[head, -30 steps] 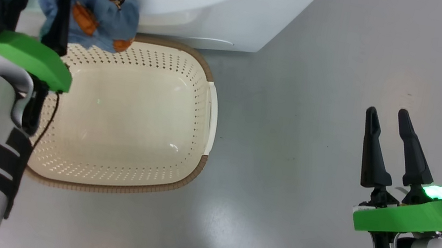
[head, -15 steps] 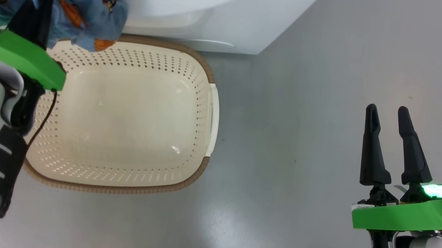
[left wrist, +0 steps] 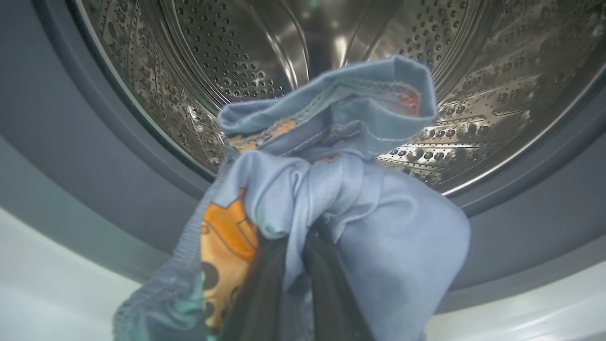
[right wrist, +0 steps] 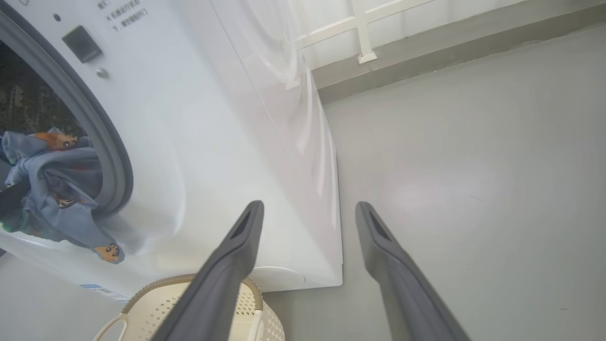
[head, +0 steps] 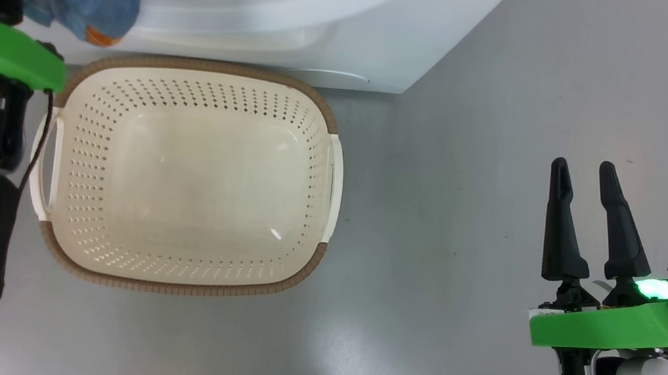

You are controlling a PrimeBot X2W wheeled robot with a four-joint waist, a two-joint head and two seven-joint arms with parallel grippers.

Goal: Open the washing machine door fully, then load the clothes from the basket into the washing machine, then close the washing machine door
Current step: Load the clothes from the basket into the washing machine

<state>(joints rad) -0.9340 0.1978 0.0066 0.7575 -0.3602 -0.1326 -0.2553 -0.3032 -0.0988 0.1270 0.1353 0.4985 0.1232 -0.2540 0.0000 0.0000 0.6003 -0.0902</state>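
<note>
Washing machine [head: 282, 13]: white, mouth open; the left wrist view looked into its steel drum [left wrist: 227, 61], the right wrist view along its flank.
Basket [head: 211, 66]: on the floor just before the machine's front.
Clothes [left wrist: 331, 199]: bunched at the machine's mouth, one tail hanging over the gasket [right wrist: 111, 156].
Left gripper [left wrist: 303, 246]: clamped on the clothes there.
Right gripper [head: 584, 166]: fingers spread wide, holding nothing, well apart from the machine.
</note>
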